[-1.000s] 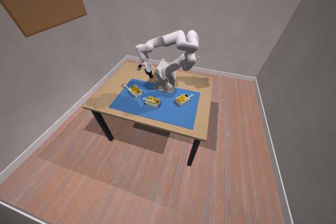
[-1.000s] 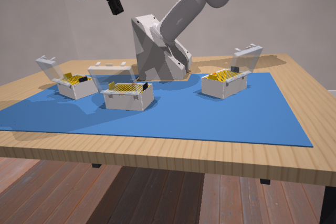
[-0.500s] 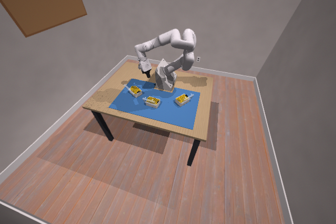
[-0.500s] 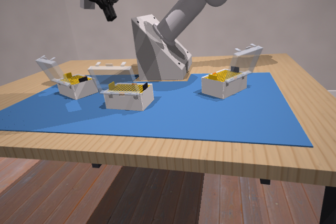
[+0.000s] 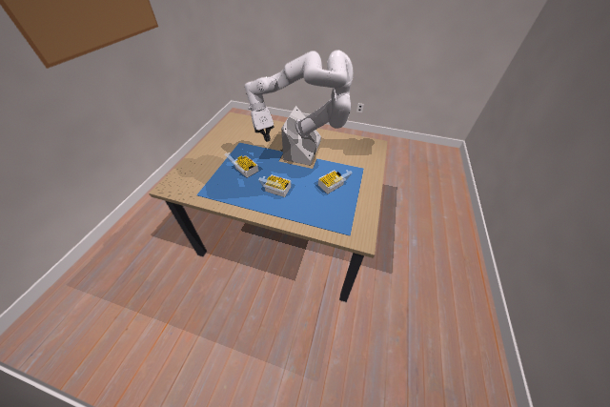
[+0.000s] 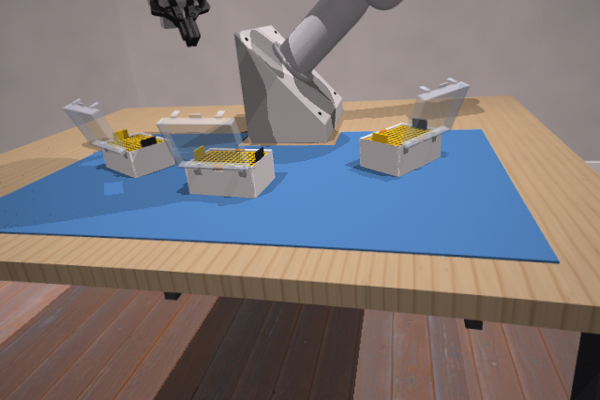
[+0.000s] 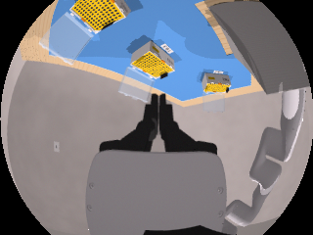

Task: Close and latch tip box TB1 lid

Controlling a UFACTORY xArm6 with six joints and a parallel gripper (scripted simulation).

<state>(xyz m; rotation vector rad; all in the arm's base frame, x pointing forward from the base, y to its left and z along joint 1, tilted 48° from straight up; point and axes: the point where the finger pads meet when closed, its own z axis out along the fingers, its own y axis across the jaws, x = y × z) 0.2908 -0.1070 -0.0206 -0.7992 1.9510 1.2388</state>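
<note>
Arm (image 5: 315, 72) arched high, wrist bent down; hand (image 6: 190, 37) fingers pressed together, gripping nothing.

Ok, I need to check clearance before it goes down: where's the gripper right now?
In the exterior view the gripper hangs shut and empty at upper left, high above the blue mat, left of the arm's grey base and behind the two left-hand tip boxes.

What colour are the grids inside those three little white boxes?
Yellow, each insert dotted with small holes. The wrist view shows it best.
</note>
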